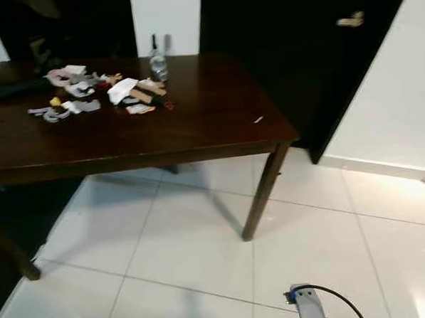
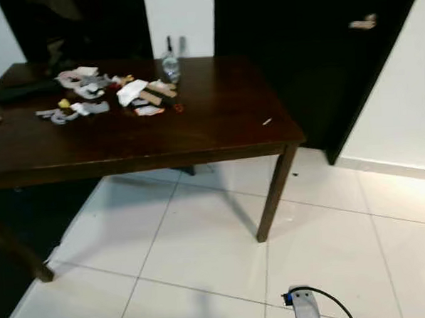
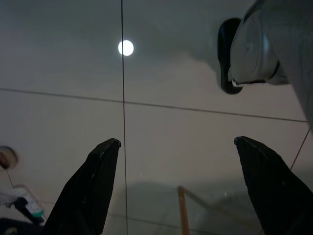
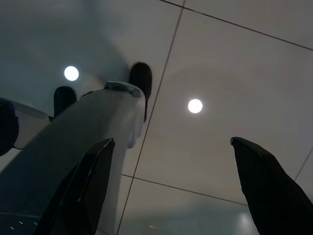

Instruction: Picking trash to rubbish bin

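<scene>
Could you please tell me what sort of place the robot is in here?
Probably a dining area in a home: a dark wooden table strewn with scraps and a clear bottle, on glossy white floor tiles, beside a dark door.

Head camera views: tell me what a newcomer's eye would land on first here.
First, the scatter of white and grey paper scraps and wrappers on the far left part of the dark brown wooden table, with a clear bottle upright at its back edge. Next, the glossy white tiled floor under and before the table. Both grippers hang open above the tiles, left gripper, right gripper.
</scene>
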